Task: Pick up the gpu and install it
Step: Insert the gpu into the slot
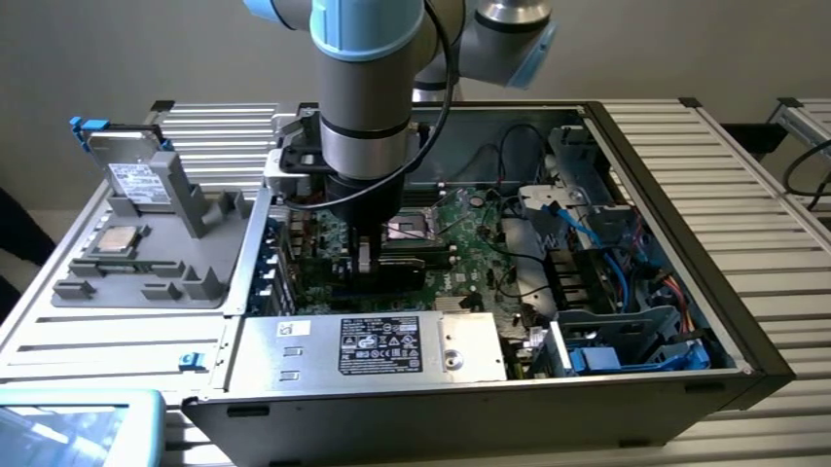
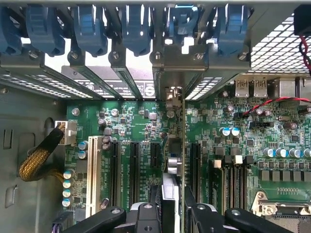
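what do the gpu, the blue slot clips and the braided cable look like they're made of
gpu: seen edge-on in the pincer, a thin board with a bare silver metal bracket, dull sheen.
Blue slot clips: likely moulded plastic, smooth, slightly glossy.
Braided cable: woven yellow-and-black mesh sleeve, probably nylon or similar.

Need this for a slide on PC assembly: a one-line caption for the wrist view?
Gripper holds the gpu edge-on above the motherboard expansion slots.

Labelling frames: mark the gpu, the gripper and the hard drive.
gpu (image 2: 174,145), wrist view, top edge of the card.
gripper (image 2: 172,213), wrist view, midway between fingertips.
hard drive (image 1: 134,177), exterior view, white label.
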Available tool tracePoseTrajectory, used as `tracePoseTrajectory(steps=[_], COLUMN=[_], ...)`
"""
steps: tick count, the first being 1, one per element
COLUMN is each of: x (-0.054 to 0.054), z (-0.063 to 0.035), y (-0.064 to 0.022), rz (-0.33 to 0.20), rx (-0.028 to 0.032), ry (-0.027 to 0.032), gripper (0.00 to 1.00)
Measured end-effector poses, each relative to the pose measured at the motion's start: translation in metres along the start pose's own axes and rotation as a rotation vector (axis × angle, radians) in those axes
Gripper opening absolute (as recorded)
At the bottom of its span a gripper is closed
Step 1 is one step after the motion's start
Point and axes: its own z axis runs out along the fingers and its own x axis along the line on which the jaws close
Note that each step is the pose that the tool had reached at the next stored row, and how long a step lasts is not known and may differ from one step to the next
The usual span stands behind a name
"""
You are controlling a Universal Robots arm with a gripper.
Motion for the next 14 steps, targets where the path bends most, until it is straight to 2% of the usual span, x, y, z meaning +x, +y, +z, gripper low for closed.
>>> tracePoseTrajectory(steps=[3,5,7,14], x=[0.0,0.0001,0.0,0.0], z=[-0.0007,-0.0029,-0.0037,-0.0035], y=[0.0002,0.0005,0.0008,0.0008], rz=[0.0,0.0,0.0,0.0], rx=[0.0006,0.0017,0.0001,0.0012], ry=[-0.0012,-0.004,-0.0047,-0.0049], gripper=[0.29,0.29,0.29,0.29])
